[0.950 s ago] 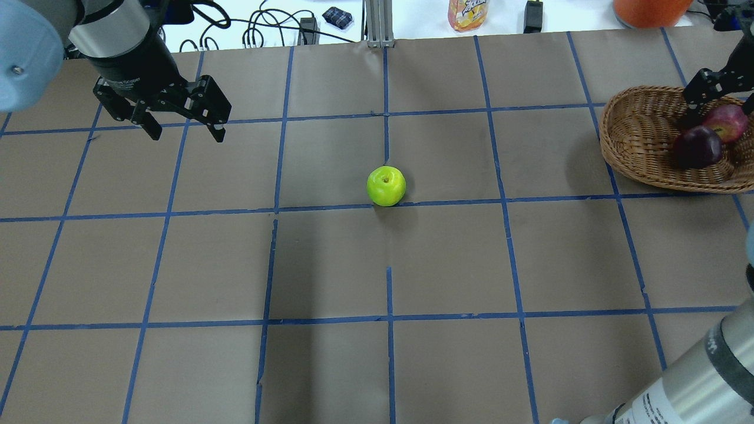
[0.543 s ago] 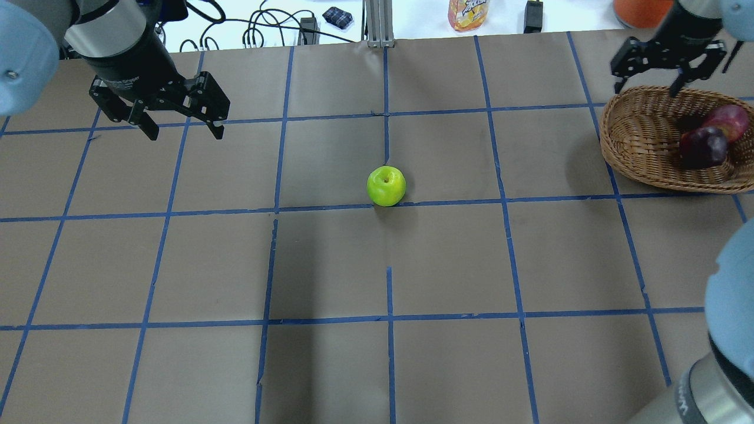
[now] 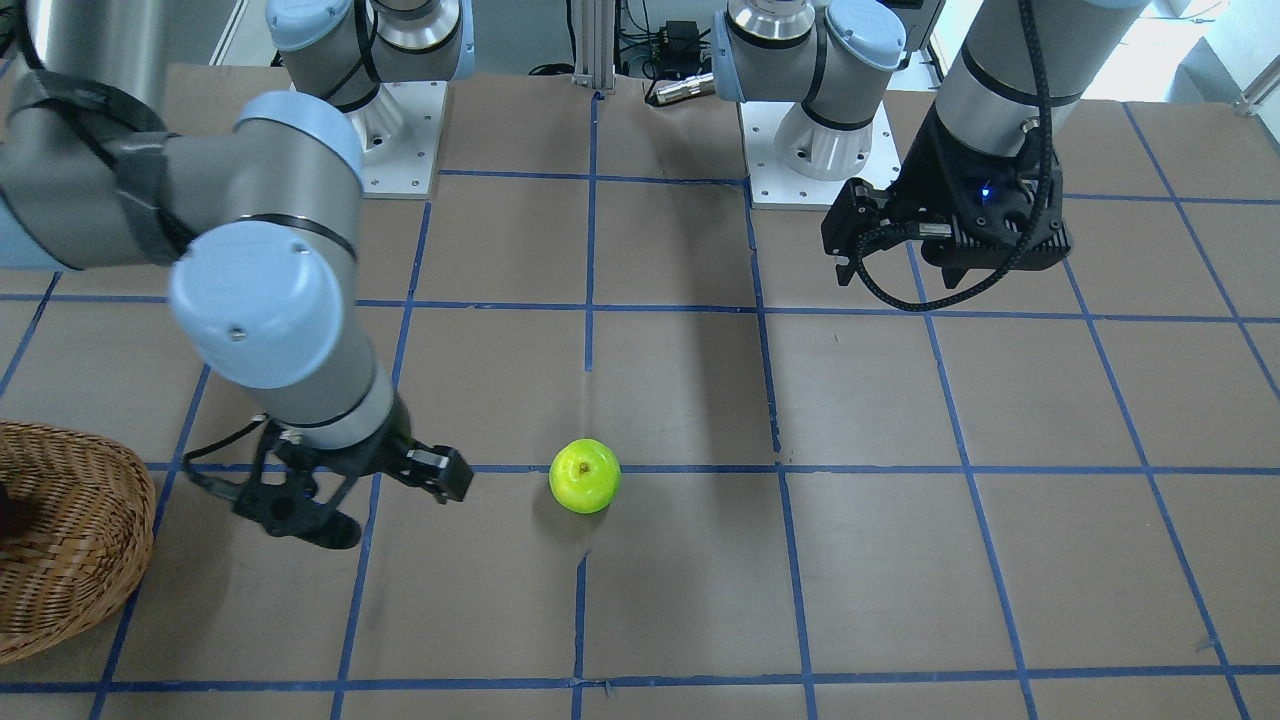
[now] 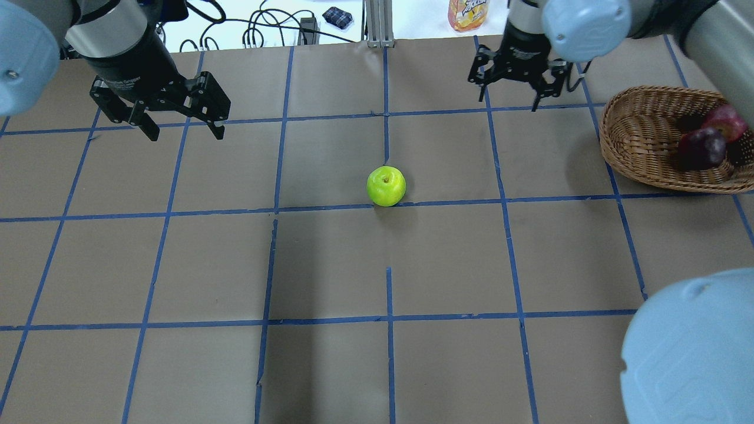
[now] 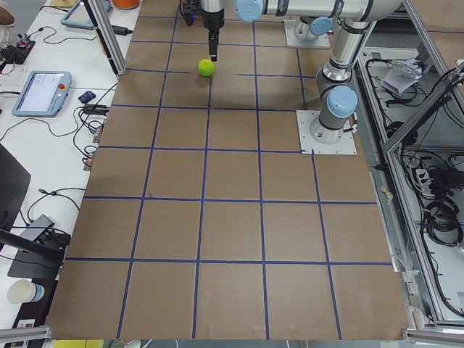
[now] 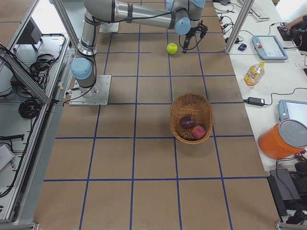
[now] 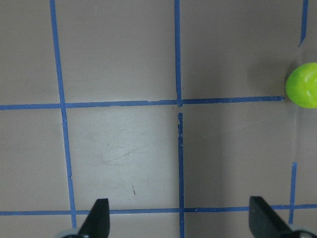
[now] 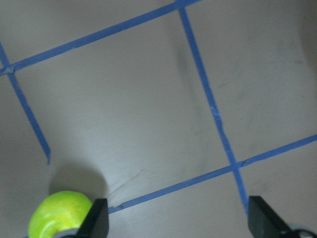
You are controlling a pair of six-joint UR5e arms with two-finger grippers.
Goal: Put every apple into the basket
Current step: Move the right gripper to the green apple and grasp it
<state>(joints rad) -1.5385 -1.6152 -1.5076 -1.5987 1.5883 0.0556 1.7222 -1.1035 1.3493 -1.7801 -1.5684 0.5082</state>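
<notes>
Found right pincer (image 4: 508,101) gaping wide, empty, between bright yellow-green apple (image 4: 386,186) on brown table (image 4: 330,265) and shallow light-brown wicker basket (image 4: 633,141) holding dark maroon apple (image 4: 699,148) and streaky red apple (image 4: 726,121). Found left pincer (image 4: 187,134) likewise wide, empty.

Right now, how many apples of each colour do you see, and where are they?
yellow-green apple: 1, on the table
streaky red apple: 1, in the basket
dark maroon apple: 1, in the basket
Total: 3 apples
</notes>
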